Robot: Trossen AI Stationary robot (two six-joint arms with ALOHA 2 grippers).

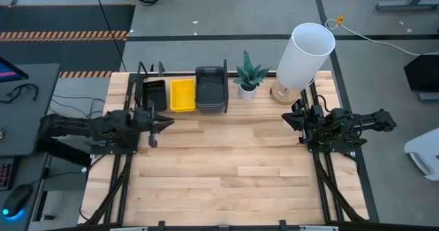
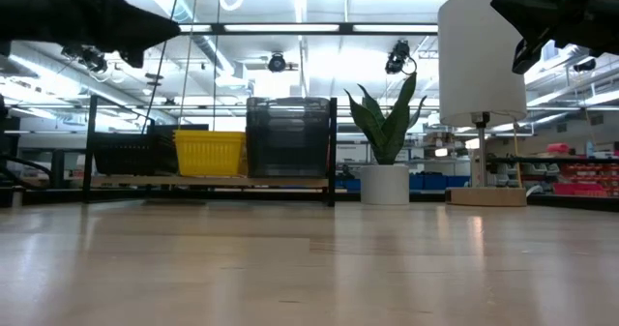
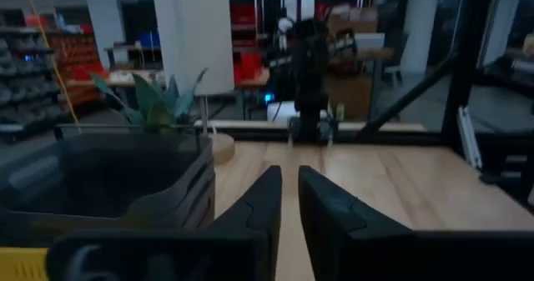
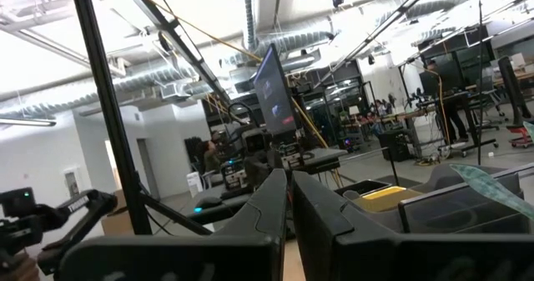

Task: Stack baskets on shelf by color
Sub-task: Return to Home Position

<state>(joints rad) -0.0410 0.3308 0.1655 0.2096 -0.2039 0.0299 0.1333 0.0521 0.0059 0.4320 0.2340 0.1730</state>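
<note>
A light-wood table (image 1: 226,169) is recorded, with an arm mounted at each side.

The left arm is folded over the left edge. The left gripper (image 1: 164,123) is held above the surface, in front of the shelf's left end and apart from it, pointing toward the table's middle. In the left wrist view its fingers (image 3: 267,206) are seen drawn close, only a slim gap between them and nothing in it.

The right arm is folded over the right edge. The right gripper (image 1: 288,116) is held above the surface and points inward. In the right wrist view its fingers (image 4: 267,206) are seen all but touching, with nothing held.

A white cylinder lamp (image 1: 305,56) is noted at the far right corner on a wooden base.

The shelf (image 2: 208,181) is set along the far edge, left of centre. Three stacks are placed on its board, side by side:
- The dark grey baskets (image 1: 210,88) are at the right end and form the tallest stack in the low view.
- The yellow baskets (image 1: 182,94) are in the middle.
- The black baskets (image 1: 154,94) are at the left end and form the lowest stack.

The count in each stack cannot be told.

A white plant pot (image 1: 247,90) stands between shelf and lamp.
</note>
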